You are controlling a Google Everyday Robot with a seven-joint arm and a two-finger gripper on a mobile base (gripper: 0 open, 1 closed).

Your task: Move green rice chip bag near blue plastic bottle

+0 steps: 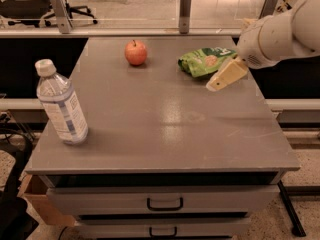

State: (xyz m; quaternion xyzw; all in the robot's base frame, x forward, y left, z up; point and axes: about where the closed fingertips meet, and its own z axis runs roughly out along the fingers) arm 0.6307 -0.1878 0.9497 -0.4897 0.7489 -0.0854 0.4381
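Observation:
The green rice chip bag (202, 61) lies crumpled on the grey table top (165, 119), at the back right. The blue plastic bottle (61, 104) stands upright near the table's front left corner, far from the bag. My gripper (227, 75) is a tan wedge on a white arm coming in from the upper right. It hangs just at the bag's right front edge, a little above the table. It holds nothing that I can see.
A red apple (135, 52) sits at the back of the table, left of the bag. Drawers with handles (165, 204) are below the front edge. A railing with posts (185, 4) runs behind the table. A cardboard box (37, 199) is at the lower left.

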